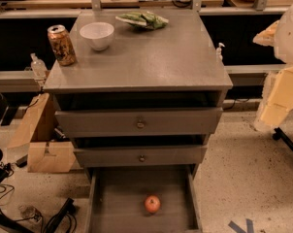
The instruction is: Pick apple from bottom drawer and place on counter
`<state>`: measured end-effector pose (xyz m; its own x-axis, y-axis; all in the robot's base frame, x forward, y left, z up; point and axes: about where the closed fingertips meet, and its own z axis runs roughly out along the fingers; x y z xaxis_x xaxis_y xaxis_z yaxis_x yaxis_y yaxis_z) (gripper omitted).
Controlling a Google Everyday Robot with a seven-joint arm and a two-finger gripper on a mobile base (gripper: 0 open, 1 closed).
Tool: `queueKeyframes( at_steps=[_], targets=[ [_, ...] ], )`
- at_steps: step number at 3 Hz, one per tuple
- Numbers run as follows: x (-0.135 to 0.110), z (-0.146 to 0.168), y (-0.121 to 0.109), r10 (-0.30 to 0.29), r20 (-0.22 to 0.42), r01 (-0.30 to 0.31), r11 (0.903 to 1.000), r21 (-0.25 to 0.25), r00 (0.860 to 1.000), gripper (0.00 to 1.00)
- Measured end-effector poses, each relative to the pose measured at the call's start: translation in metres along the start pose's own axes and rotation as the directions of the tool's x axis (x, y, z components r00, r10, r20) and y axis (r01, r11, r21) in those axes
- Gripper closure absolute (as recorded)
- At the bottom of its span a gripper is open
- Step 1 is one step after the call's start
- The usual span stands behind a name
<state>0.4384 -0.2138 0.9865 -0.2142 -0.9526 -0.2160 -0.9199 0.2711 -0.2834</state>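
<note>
The apple is small, round and red-orange. It lies on the floor of the bottom drawer, which is pulled open at the bottom of the view. The apple sits near the drawer's middle, slightly right of centre. The counter is the flat grey top of the cabinet, above two drawer fronts with small knobs. My gripper is partly in view. Only a pale, blurred part of it shows at the right edge, level with the counter and well away from the apple.
On the counter stand a drink can and a white bowl at the back left, and a green bag at the back. Cardboard pieces lie left of the cabinet, cables on the floor, my pale gripper fingers at the right.
</note>
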Motion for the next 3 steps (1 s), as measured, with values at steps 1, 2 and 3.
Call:
queueKeyframes(
  at_steps=[1,2,3],
  targets=[
    [0.0,0.0,0.0,0.0,0.0,0.0,1.0,0.0,1.0,0.0],
    [0.006,0.011,0.002,0.0,0.029,0.0,0.9999,0.013,1.0,0.0],
    [0.016,0.046,0.026,-0.003,0.099,0.002,0.9999,0.012,0.995,0.0]
  ],
)
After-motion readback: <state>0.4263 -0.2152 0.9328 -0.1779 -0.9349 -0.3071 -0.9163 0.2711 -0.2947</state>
